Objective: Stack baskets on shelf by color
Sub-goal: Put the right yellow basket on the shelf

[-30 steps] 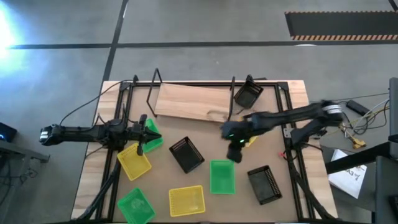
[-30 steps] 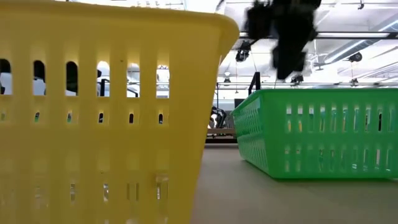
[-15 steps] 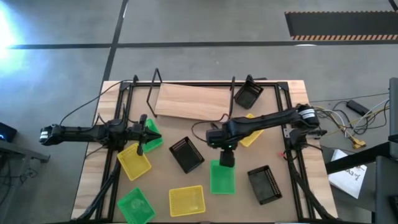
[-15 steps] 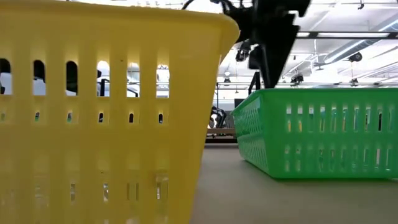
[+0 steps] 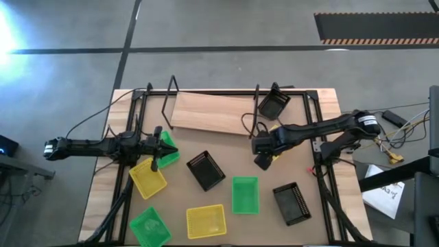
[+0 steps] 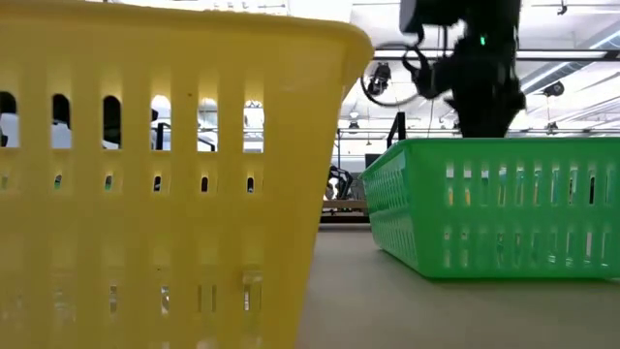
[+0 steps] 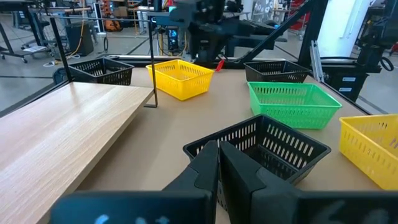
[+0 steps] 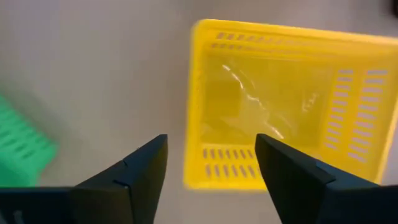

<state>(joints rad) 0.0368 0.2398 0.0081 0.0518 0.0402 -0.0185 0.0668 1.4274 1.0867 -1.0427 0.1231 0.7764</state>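
While the right gripper (image 8: 211, 180) hovers with fingers spread over the yellow basket (image 8: 286, 102) at three o'clock beside the shelf (image 5: 209, 112), this thin perforated shell looks light and flexible, best pinched at a rim wall; the left gripper (image 7: 219, 168), fingers closed and empty, waits at nine o'clock.

Mostly covered from above by the right gripper (image 5: 262, 160): the yellow basket (image 5: 276, 154) near the shelf (image 5: 209, 113). Cut off by the low view's left edge: another yellow basket (image 6: 165, 174). Smeared in the right wrist view: a green basket (image 8: 22, 152), cropped at the edge.
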